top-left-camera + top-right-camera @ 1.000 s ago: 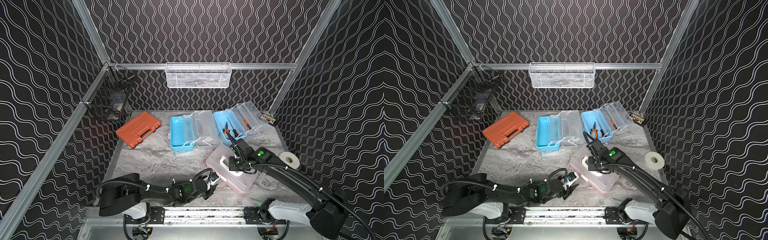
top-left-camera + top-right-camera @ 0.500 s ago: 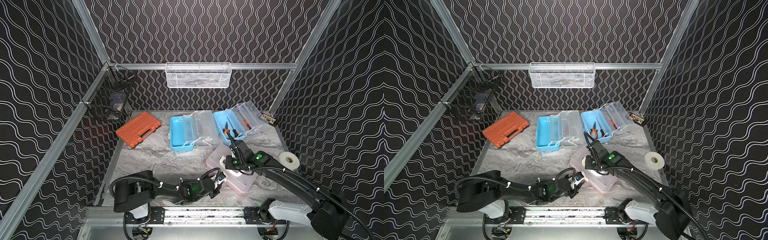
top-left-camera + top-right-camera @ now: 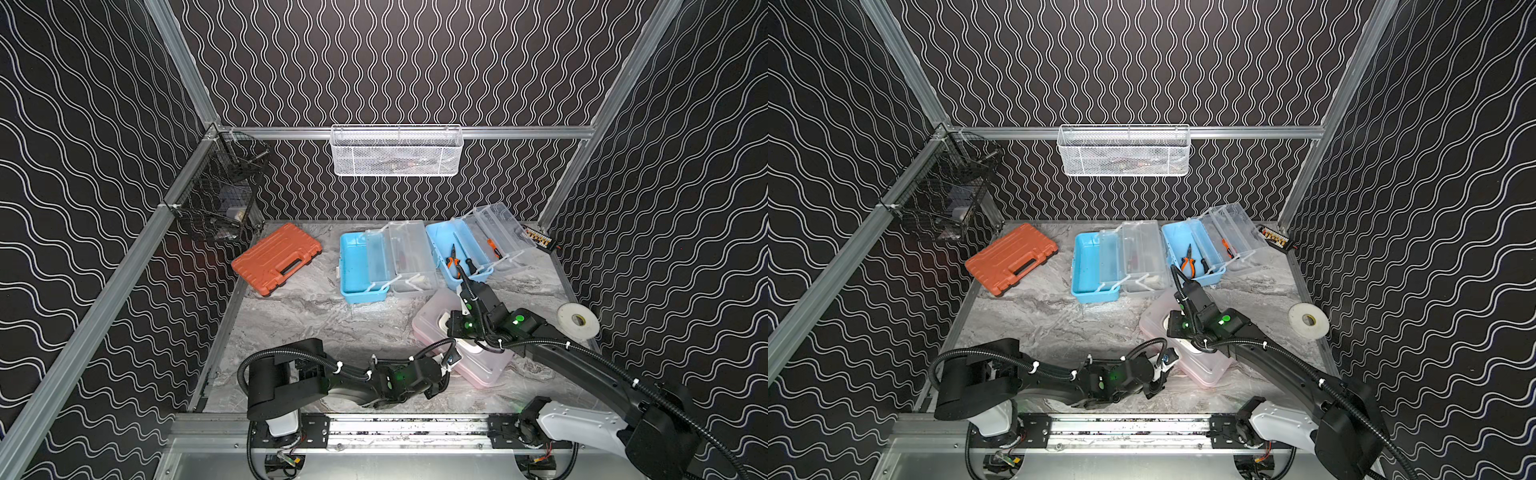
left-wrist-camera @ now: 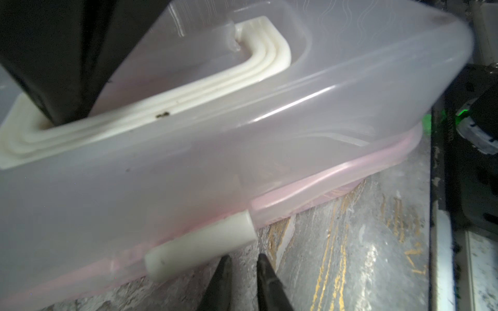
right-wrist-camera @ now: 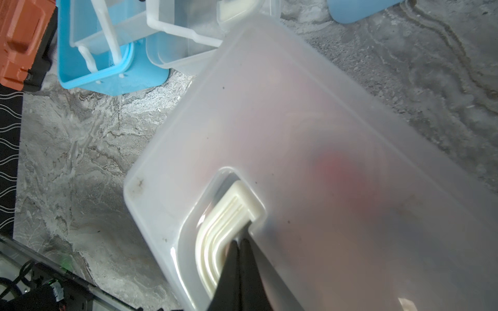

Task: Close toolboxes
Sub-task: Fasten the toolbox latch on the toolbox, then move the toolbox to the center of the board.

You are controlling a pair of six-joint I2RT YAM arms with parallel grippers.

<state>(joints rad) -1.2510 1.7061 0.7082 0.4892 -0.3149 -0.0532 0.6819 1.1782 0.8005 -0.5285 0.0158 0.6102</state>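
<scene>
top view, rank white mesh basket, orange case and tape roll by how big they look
1. white mesh basket, though it hangs higher, so nearness to the camera may inflate it
2. orange case
3. tape roll, clearly smallest

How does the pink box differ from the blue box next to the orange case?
The pink toolbox has its lid down; the blue toolbox beside the orange case stands open, trays fanned out. The pink one lies near the front, with the left tool by its latch and the right tool on its handle; the blue one sits at the back, untouched. Both have clear lids.
</scene>
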